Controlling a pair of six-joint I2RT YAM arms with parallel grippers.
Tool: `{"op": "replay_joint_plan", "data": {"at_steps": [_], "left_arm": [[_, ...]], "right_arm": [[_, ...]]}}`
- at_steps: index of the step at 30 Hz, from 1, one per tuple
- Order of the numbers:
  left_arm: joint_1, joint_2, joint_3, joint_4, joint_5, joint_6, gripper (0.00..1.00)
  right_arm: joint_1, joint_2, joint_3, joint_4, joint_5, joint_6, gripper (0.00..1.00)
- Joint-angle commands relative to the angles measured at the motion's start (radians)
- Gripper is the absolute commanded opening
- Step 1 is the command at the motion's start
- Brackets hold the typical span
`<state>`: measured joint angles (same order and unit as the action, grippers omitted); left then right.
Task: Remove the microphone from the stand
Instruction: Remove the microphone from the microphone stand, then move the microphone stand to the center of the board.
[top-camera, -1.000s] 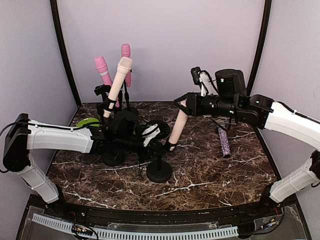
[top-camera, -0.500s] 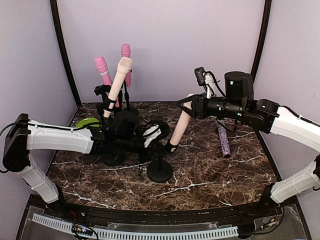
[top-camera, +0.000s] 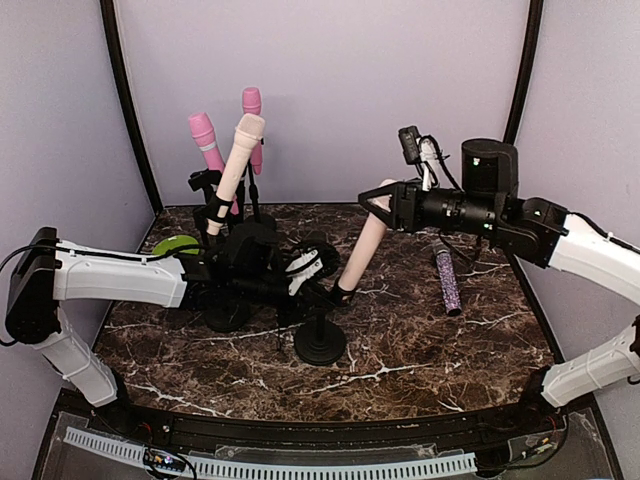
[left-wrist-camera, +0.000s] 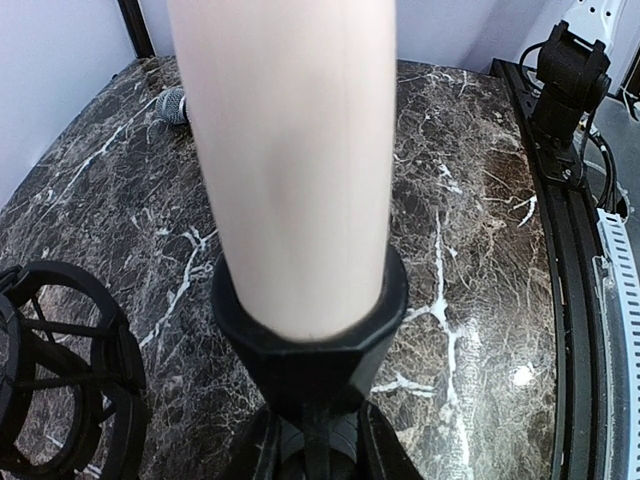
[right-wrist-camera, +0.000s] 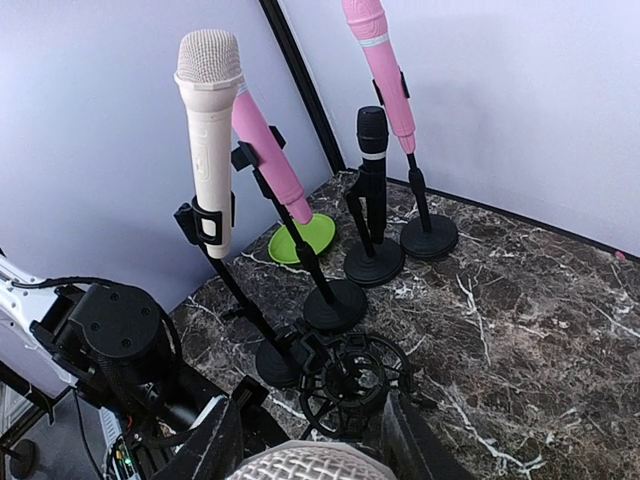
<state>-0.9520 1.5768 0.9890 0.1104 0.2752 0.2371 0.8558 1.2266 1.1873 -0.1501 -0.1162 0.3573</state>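
**Item:** microphone (top-camera: 362, 243). Pale peach, with a smooth tapering barrel and a grey-white mesh head.

**Location:** the head is clamped between the fingers of my right pincer (top-camera: 374, 203). The barrel slants down and away from that pincer. Its tail sits in the black clip (left-wrist-camera: 310, 335) of the stand (top-camera: 319, 343).

**Left pincer** (left-wrist-camera: 318, 452): closed on the stand's stem, just beneath the clip.

**Surface:** dark brown marble-pattern table (top-camera: 430, 350) with white veins. A purple glitter microphone (top-camera: 448, 283) lies flat below my right pincer. A black shock mount (left-wrist-camera: 60, 385) stands just beside my left pincer.

**Room:** lilac walls (top-camera: 330, 90) and black corner posts (top-camera: 128, 110).

**Beyond my left pincer:** a cream microphone (right-wrist-camera: 209, 130) and two pink ones, upright in stands.
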Motion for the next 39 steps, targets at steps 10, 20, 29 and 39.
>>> {"op": "replay_joint_plan", "data": {"at_steps": [10, 20, 29, 39], "left_arm": [[-0.009, 0.028, -0.010, -0.105, -0.032, 0.032, 0.00], [-0.005, 0.011, -0.010, -0.082, -0.186, -0.014, 0.00], [0.019, 0.093, 0.095, -0.035, -0.363, 0.017, 0.00], [0.094, 0.165, 0.180, -0.005, -0.442, 0.052, 0.00]], "right_arm": [[-0.007, -0.070, 0.025, 0.195, -0.001, 0.044, 0.33], [-0.007, -0.127, 0.085, -0.066, 0.341, -0.024, 0.33], [-0.034, -0.073, 0.097, -0.270, 0.556, 0.003, 0.34], [-0.070, -0.070, 0.039, -0.316, 0.546, 0.045, 0.35]]}}
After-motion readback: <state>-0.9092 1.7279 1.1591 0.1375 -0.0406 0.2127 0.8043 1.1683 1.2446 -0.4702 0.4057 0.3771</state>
